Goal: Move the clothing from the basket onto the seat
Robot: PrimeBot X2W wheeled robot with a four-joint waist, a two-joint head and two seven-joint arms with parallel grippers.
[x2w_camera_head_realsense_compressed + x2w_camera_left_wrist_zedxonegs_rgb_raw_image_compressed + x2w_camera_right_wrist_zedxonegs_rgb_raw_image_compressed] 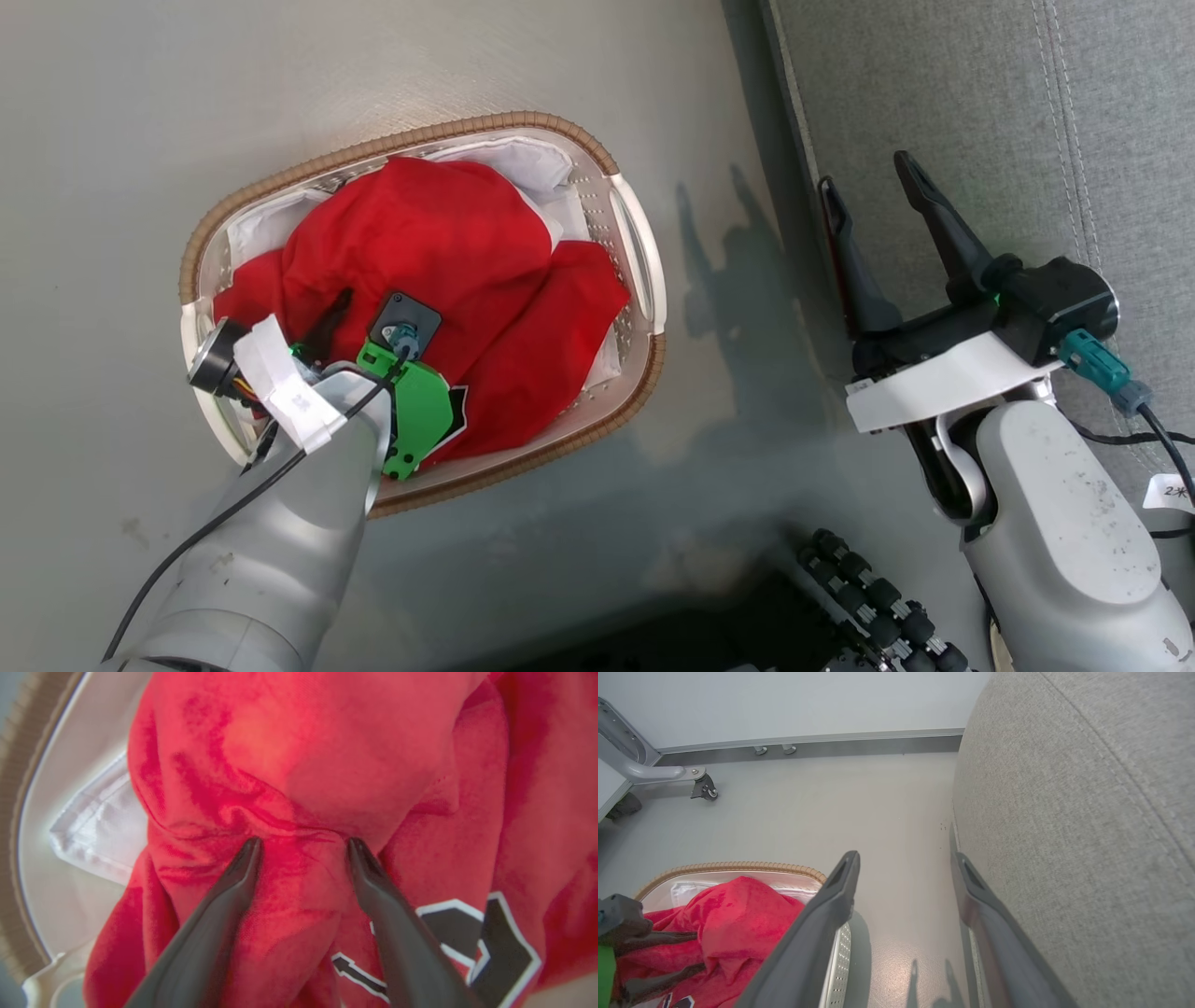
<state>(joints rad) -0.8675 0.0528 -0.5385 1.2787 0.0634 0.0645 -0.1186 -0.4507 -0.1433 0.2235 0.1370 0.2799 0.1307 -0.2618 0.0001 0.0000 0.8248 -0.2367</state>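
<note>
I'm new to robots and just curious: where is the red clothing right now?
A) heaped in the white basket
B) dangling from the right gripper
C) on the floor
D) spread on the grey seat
A: the red jerseys lie heaped inside the laundry basket, with the left gripper open and its fingers pressing into them.
</note>
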